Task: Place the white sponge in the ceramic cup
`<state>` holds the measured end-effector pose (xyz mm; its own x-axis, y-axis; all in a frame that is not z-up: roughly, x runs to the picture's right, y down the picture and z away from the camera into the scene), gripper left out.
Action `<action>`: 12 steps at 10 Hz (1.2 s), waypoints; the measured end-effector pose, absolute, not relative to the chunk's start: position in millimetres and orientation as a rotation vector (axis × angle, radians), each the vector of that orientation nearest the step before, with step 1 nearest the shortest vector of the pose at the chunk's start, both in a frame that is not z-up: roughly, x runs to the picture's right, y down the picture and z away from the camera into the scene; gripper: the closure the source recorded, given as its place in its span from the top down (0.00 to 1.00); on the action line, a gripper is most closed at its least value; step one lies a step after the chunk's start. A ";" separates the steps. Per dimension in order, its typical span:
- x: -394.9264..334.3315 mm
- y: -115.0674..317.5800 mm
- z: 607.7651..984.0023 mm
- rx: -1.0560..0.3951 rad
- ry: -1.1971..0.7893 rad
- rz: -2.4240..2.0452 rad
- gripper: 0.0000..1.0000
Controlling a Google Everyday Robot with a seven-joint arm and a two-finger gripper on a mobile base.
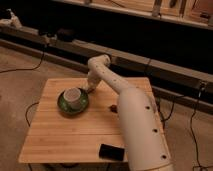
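The ceramic cup [73, 96] is small, white and round, and it stands upright on a glossy green saucer [62, 105] on the left half of the wooden table [75, 132]. My white arm reaches from the lower right over the table and bends at its elbow [98, 62]. My gripper [89, 88] hangs down just behind and to the right of the cup, close to the saucer's rim. The white sponge does not show; it may be hidden at the gripper.
A flat black object [111, 151] lies near the table's front edge. A small dark item [113, 107] lies beside my arm. Cables run over the floor at left and right. A long dark ledge [150, 67] runs behind the table.
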<state>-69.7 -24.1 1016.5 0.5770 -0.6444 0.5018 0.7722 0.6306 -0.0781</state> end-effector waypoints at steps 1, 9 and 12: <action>-67.6 -25.9 1013.5 -0.297 -0.464 -0.844 0.00; -42.9 -78.7 877.9 -0.010 -0.665 -0.851 0.00; -47.4 -48.6 822.2 0.051 -0.766 -1.005 0.00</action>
